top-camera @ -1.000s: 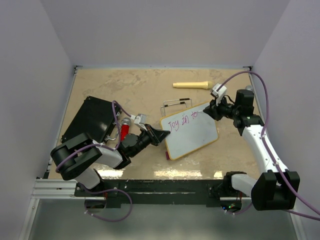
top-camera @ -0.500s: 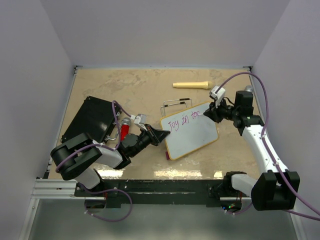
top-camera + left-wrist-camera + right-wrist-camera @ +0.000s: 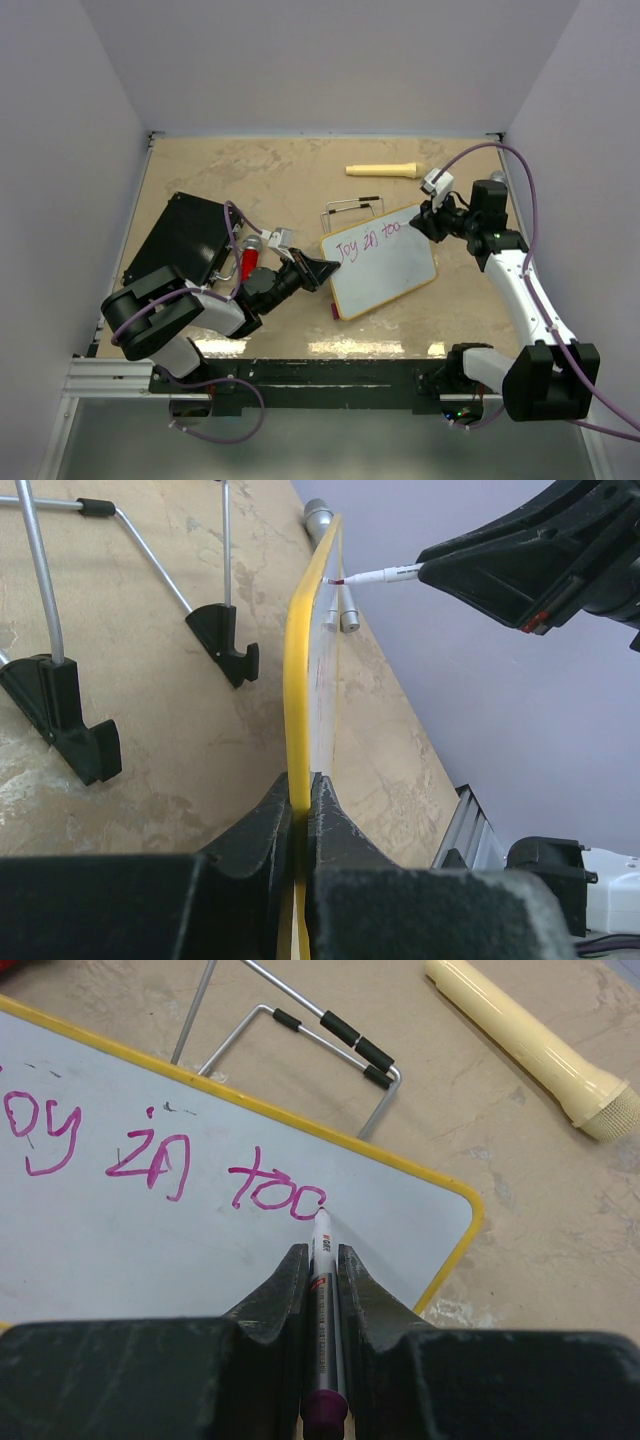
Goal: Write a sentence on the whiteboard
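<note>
the whiteboard (image 3: pixel 385 268) sits mid-table, a little right of centre, its left edge pinched between the tightly closed jaws of the left gripper (image 3: pixel 322 270). the right gripper (image 3: pixel 422 222), at the board's far right corner, is clamped on a marker (image 3: pixel 321 1245) whose tip touches the end of the sentence (image 3: pixel 165 1155), which reads "joy in too".

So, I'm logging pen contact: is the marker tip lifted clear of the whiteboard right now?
No, the right wrist view shows the marker tip touching the whiteboard at the end of the pink writing.
</note>
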`<action>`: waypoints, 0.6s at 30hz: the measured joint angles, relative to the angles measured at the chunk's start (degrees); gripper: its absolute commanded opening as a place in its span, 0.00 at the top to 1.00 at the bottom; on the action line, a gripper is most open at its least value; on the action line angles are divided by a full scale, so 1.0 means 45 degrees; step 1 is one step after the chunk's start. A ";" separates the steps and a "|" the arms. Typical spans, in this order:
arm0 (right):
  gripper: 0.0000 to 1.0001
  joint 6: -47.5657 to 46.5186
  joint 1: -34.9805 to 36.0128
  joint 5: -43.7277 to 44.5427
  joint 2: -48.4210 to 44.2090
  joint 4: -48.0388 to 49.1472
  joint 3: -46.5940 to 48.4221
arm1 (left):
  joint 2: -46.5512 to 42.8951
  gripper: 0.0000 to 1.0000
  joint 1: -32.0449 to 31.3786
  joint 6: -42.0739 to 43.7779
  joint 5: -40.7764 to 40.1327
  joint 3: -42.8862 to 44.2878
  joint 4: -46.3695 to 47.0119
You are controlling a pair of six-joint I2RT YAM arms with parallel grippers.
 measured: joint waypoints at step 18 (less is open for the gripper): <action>1.00 0.0058 -0.0010 -0.0107 0.0165 0.0170 0.0049 | 0.0015 1.00 0.0000 -0.0039 -0.0019 0.0000 0.0010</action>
